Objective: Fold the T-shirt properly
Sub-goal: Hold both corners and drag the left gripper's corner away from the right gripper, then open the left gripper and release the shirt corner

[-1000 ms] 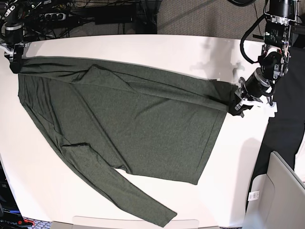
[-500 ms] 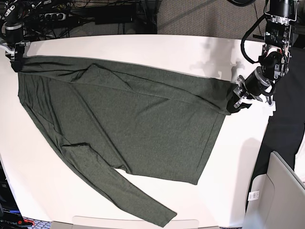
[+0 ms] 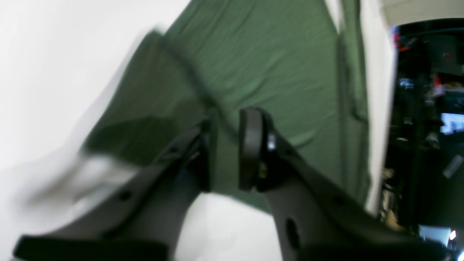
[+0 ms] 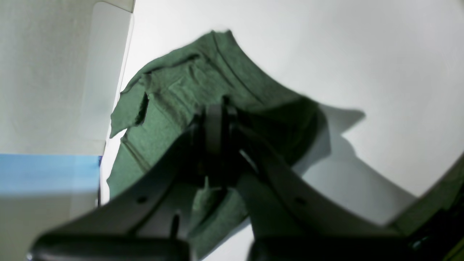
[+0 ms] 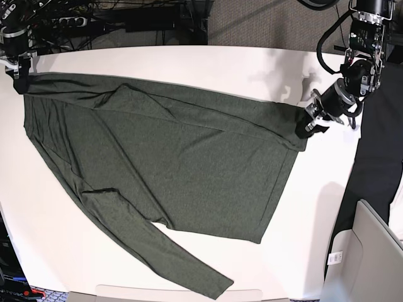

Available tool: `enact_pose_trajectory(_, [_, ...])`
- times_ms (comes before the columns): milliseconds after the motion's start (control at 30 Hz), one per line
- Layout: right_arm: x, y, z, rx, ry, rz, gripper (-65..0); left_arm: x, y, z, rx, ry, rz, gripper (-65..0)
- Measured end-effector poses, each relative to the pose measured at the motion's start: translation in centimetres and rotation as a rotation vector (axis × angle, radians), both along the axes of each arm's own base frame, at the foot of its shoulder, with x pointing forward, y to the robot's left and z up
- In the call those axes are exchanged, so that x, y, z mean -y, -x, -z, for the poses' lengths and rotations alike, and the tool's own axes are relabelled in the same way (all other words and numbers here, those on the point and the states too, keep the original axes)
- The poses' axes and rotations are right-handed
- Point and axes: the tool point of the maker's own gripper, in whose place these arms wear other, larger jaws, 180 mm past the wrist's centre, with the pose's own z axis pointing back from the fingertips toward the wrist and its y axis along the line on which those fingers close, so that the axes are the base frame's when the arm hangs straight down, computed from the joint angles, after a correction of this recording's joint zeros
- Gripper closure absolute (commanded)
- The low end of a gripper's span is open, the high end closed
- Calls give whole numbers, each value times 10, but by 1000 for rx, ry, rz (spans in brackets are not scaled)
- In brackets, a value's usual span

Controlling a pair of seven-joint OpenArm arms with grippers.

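A white bench (image 5: 189,63), seen from above, carries the T-shirt (image 5: 170,157), a dark olive-green long-sleeved knit spread across most of the surface.

At the bench's far left corner, the right hand (image 5: 20,75) pinches one corner of the shirt. Its wrist view shows the two dark fingers pressed together with green cloth bunched between and around them, so it is clamped tight on the fabric.

From that corner, the shirt's upper edge runs along the far side of the bench toward the right edge, with a long doubled-over band of cloth just beneath it. One sleeve trails down to the near edge of the bench, ending close to the middle.

Near the bench's right edge, the left hand (image 5: 313,123) sits at the shirt's other upper corner. Its wrist view, which is blurred, shows the fingers (image 3: 250,145) parted a little, with a strip of fabric lying in the gap; neither finger clearly presses on it, so this hand appears to be letting the cloth go rather than gripping it.

The step in hand looks like folding the shirt, with its far side doubled over into a band. The next move likely calls for the left hand to lift clear without dragging the corner, then for both hands to deal with the loose sleeve.
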Motion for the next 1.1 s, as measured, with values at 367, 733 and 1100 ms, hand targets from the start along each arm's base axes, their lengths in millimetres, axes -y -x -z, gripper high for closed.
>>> enact_pose_trajectory(367, [-2, 0, -19, 8, 66, -25, -222, 12, 3, -12, 29, 5, 34, -164])
enact_pose_trajectory(733, [-10, 3, -68, 26, 240, -95, -223, 16, 10, -11, 22, 10, 46, -164])
enact_pose_trajectory(1100, [-51, 15, -37, -11, 125, -139, -223, 25, 49, 15, -111, 34, 95, -166])
